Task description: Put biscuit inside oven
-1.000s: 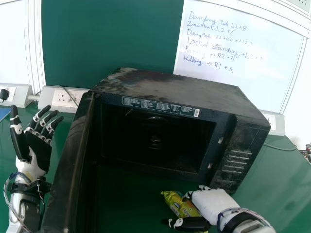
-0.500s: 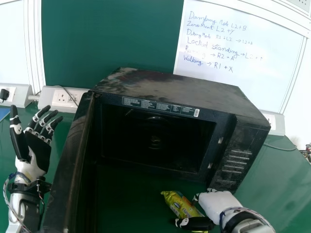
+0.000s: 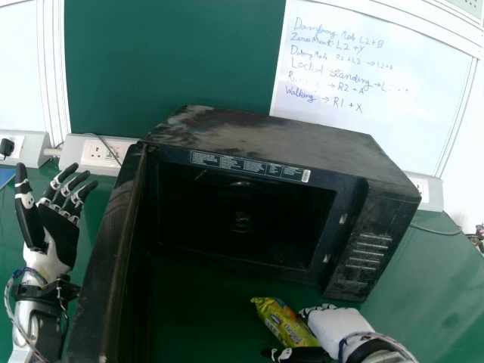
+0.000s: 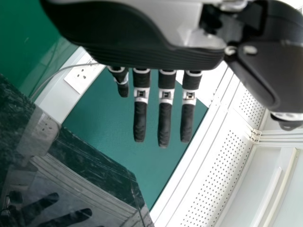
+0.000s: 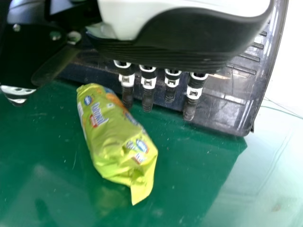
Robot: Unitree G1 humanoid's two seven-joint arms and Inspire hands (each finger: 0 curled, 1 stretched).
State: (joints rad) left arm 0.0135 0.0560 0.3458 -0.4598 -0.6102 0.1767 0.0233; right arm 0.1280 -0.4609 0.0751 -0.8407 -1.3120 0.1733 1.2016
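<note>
A yellow-green biscuit packet [image 3: 283,321] lies on the green table before the black oven [image 3: 280,144], whose door [image 3: 110,257] stands open at the left. My right hand [image 3: 336,325] is just right of the packet, palm side toward it. In the right wrist view the fingers of my right hand [image 5: 148,87] are extended beside one end of the packet [image 5: 116,137], not curled round it. My left hand [image 3: 59,234] stays raised left of the door, fingers straight; the left wrist view shows my left hand [image 4: 164,118] with nothing in it.
Behind the oven are wall sockets [image 3: 98,153], a green board [image 3: 174,60] and a whiteboard [image 3: 370,91] with writing. A cable [image 3: 437,230] lies on the table right of the oven.
The right hand has shifted right and back from the packet, then slightly down toward the view's bottom edge. The packet and left hand look the same.
</note>
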